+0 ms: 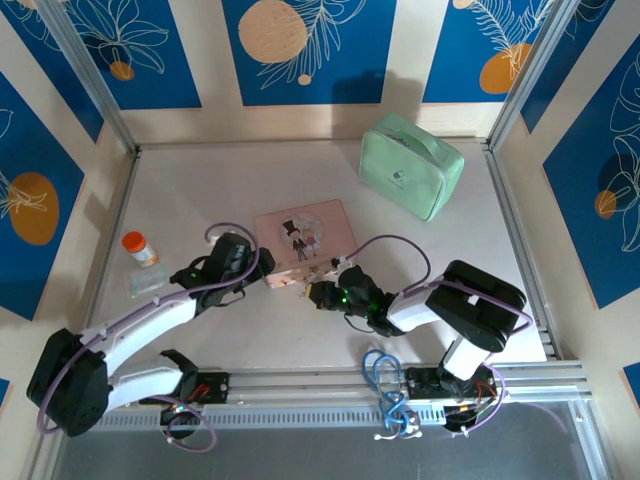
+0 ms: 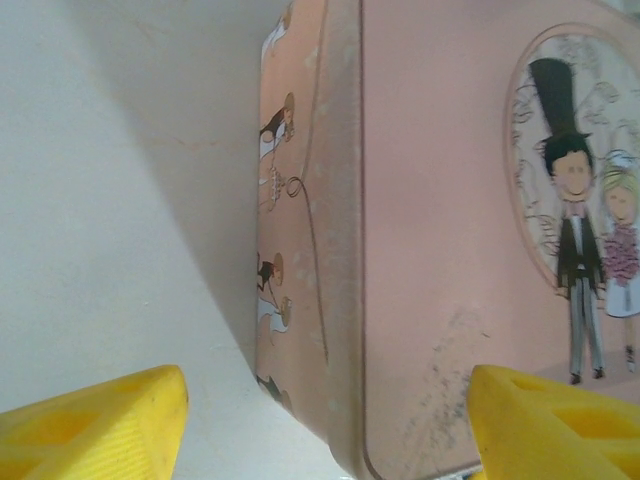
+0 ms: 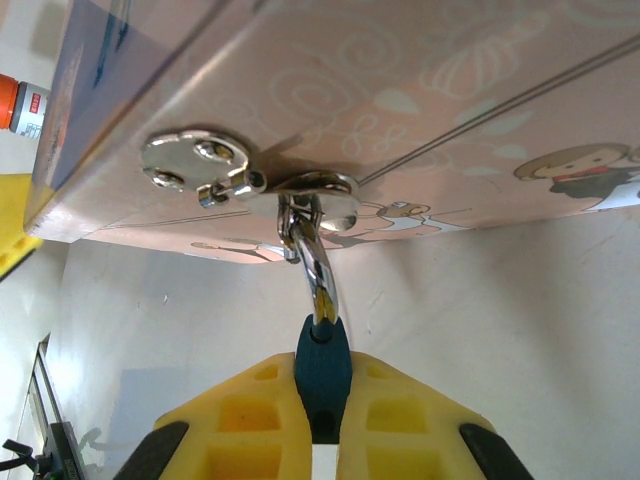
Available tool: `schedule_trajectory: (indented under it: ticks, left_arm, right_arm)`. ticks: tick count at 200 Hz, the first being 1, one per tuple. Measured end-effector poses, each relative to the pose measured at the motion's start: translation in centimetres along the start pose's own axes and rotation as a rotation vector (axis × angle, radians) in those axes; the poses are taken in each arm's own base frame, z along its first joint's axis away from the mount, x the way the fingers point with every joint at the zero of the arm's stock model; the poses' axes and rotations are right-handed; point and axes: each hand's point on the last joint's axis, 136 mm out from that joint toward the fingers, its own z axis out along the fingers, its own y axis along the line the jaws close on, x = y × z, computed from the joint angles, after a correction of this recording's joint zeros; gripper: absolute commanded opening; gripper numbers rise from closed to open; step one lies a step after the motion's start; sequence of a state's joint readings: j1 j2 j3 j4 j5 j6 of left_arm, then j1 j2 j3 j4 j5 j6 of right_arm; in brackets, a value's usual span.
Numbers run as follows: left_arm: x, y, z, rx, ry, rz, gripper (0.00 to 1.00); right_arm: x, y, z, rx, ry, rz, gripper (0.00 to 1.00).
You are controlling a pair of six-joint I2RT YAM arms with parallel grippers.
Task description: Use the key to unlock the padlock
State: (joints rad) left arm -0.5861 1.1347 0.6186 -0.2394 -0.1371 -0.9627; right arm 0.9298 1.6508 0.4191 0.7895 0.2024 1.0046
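A pink picture tin (image 1: 305,238) lies flat in the middle of the table. The padlock (image 3: 322,365), a small blue body with a silvery shackle (image 3: 317,265), hangs from the tin's front clasp (image 3: 200,165). My right gripper (image 3: 322,385) is shut on the padlock body, just in front of the tin's near edge (image 1: 322,290). My left gripper (image 1: 265,268) stands open astride the tin's near left corner (image 2: 330,420). One yellow finger (image 2: 100,420) is over the table and the other (image 2: 550,420) is over the lid. The key is out of view.
A mint green pouch (image 1: 411,165) lies at the back right. A small orange-capped bottle (image 1: 140,248) stands at the left. Blue cable loops (image 1: 385,375) sit by the arm bases. Metal frame rails border the table.
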Motion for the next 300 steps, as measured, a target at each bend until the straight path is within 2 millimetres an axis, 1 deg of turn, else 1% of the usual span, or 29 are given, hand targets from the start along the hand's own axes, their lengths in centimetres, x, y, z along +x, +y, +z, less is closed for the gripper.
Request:
schedule_trajectory:
  ticks: [26,58,197,225,300]
  left_arm:
    - [0.2,0.6,1.2,-0.024,0.026,-0.021,0.69]
    - [0.1,0.1,1.8,0.003,0.039,-0.045,0.66]
    - [-0.5,-0.6,2.7,0.034,0.042,-0.038,0.6]
    - [-0.6,-0.6,2.7,0.043,0.05,-0.039,0.6]
    - [-0.5,-0.7,2.8,0.059,0.066,-0.038,0.57]
  right_arm:
    - [-0.1,-0.2,0.1,0.002,-0.004,0.013,0.0]
    - [-0.2,-0.4,0.3,0.001,-0.008,0.023,0.0]
    - [-0.8,-0.5,0.6,-0.019,-0.032,0.061,0.0]
    - [-0.9,-0.8,0.4,-0.039,-0.041,0.085,0.0]
    - [-1.0,-0.8,0.3,-0.067,-0.047,0.099,0.0]
